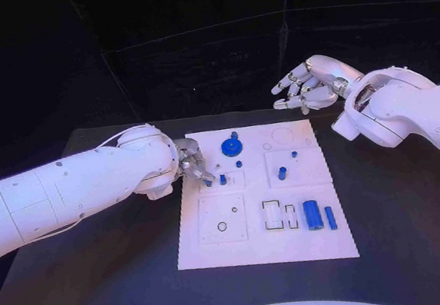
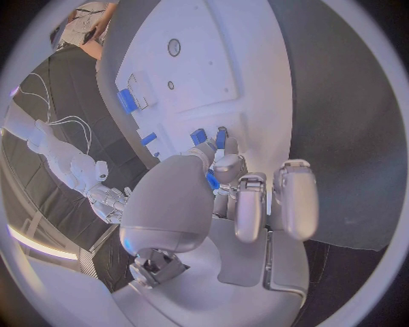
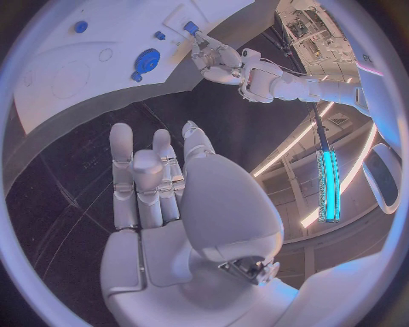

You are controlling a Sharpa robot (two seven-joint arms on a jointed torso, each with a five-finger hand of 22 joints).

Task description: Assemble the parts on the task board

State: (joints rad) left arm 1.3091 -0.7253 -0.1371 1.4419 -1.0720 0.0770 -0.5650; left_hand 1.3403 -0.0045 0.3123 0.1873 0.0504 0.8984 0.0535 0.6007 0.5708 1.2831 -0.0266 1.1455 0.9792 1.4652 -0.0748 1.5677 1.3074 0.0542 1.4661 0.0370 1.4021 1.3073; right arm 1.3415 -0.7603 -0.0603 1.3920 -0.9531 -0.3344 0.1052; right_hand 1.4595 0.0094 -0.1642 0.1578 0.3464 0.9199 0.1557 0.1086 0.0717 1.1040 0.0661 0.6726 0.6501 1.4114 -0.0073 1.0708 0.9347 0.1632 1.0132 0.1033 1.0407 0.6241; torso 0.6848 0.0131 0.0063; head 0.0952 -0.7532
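Note:
The white task board (image 1: 258, 241) lies mid-table. On it are a blue gear (image 1: 231, 148), a short peg (image 1: 283, 173), a thick cylinder (image 1: 312, 215) and a slim bar (image 1: 331, 217). My left hand (image 1: 191, 164) reaches over the board's left upper section, fingertips down by two small blue parts (image 1: 222, 180). In the left wrist view the left hand (image 2: 247, 204) pinches a small blue part (image 2: 211, 180) between thumb and finger just above the board (image 2: 204, 61). My right hand (image 1: 308, 85) hangs raised beyond the board's far right corner, fingers apart, holding nothing; its palm (image 3: 162, 197) is bare.
The black table (image 1: 104, 278) extends around the board on all sides. Empty recesses and outlines mark the board's lower left (image 1: 223, 226) and upper right (image 1: 283, 139). The right forearm (image 1: 427, 114) sits above the table's right side.

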